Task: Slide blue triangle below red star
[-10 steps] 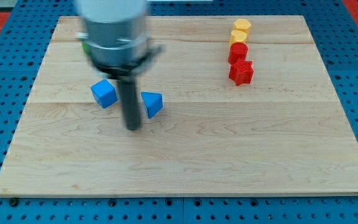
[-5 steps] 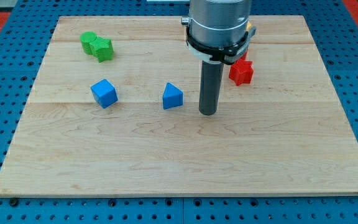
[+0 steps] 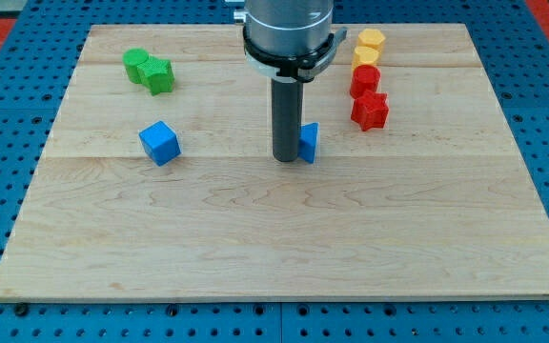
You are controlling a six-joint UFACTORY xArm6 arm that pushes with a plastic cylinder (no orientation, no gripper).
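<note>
The blue triangle is small and sits flat on the wood surface, near the middle. Part of it hides behind a dark rod on its left side, so only its right part shows. The red star sits up and to the right of it, close but not touching. The star lies flat too, with bumpy points around it.
</note>
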